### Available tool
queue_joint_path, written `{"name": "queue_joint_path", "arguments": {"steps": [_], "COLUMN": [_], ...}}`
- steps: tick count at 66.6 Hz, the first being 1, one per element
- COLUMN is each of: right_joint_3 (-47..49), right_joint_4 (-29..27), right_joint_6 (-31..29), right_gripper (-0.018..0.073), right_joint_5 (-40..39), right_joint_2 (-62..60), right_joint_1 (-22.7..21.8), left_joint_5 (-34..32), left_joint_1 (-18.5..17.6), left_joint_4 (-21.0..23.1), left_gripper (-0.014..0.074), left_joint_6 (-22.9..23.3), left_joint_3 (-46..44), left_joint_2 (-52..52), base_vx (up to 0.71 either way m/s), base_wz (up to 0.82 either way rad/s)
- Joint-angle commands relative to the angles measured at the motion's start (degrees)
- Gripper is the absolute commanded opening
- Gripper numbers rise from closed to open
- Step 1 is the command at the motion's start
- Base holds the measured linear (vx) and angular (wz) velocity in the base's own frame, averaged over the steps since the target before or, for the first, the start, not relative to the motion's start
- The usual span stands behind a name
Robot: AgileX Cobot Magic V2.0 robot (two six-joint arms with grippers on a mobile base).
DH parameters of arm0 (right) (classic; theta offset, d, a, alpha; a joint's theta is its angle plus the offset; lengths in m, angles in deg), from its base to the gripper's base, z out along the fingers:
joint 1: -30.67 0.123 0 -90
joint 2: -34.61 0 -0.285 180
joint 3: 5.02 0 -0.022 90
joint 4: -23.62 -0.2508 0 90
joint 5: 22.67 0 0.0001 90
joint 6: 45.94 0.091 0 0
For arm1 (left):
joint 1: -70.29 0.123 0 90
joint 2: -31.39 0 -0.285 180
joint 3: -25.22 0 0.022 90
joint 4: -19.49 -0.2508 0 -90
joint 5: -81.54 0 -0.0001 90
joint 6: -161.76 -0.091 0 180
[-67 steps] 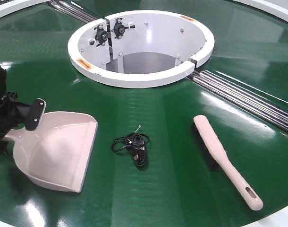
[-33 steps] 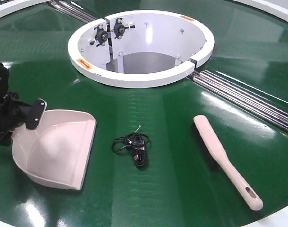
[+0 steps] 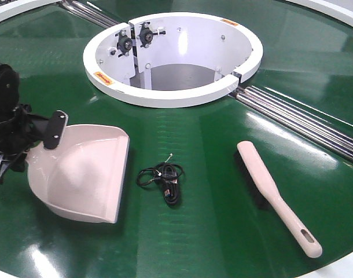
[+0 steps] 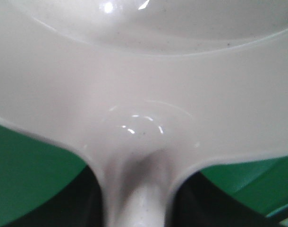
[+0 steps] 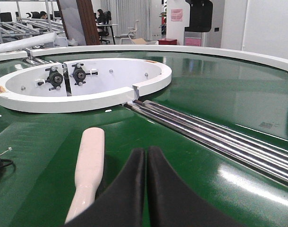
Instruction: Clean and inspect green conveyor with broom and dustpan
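The green conveyor (image 3: 199,145) fills the front view. On its left the pale pink dustpan (image 3: 87,174) is tilted, mouth facing right toward a black coiled cable (image 3: 165,179). My left gripper (image 3: 32,142) is shut on the dustpan's handle; in the left wrist view the handle (image 4: 134,198) runs between the dark fingers into the pan body (image 4: 144,85). The broom (image 3: 275,194) lies flat at the right, bristles on its left side. The right gripper (image 5: 146,156) is shut and empty, just right of the broom (image 5: 89,165).
A white ring-shaped hub (image 3: 173,55) with an open centre stands at the back middle. Silver roller strips (image 3: 304,119) cross the belt at right and again at the upper left. The conveyor's white outer rim (image 3: 333,8) curves round the far edge.
The left gripper has carried the dustpan to the right and slightly up, closer to the black cable. Broom and cable have not moved.
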Motion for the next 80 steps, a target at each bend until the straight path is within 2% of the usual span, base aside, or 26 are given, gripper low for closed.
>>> {"name": "queue_joint_path", "arguments": {"steps": [1, 26, 38, 62, 80], "right_joint_3": [-0.22, -0.22, -0.22, -0.22, -0.22], "right_joint_4": [0.43, 0.43, 0.43, 0.43, 0.43], "right_joint_6": [-0.55, -0.55, -0.55, -0.55, -0.55], "right_gripper": [-0.0008, -0.0008, -0.0008, -0.0008, -0.0008], "right_joint_5": [-4.47, -4.47, -4.47, -4.47, -4.47], "right_joint_2": [-0.59, -0.59, -0.59, -0.59, -0.59], "right_joint_1": [0.08, 0.08, 0.08, 0.08, 0.08], "left_joint_5": [-0.87, 1.08, 3.78, 4.49, 6.56], "left_joint_1": [-1.11, -4.73, -6.38, -9.63, -9.83], "left_joint_4": [-1.67, -1.52, -5.7, -8.0, -7.96], "left_gripper": [-0.0008, -0.0008, -0.0008, -0.0008, -0.0008], "left_joint_6": [4.44, 7.12, 13.48, 13.37, 13.37], "left_joint_3": [-1.65, -1.65, -1.65, -1.65, -1.65], "left_joint_2": [2.96, 2.88, 1.08, 0.7, -1.57], "base_vx": [0.0, 0.0, 0.0, 0.0, 0.0], "base_wz": [0.0, 0.0, 0.0, 0.0, 0.0]}}
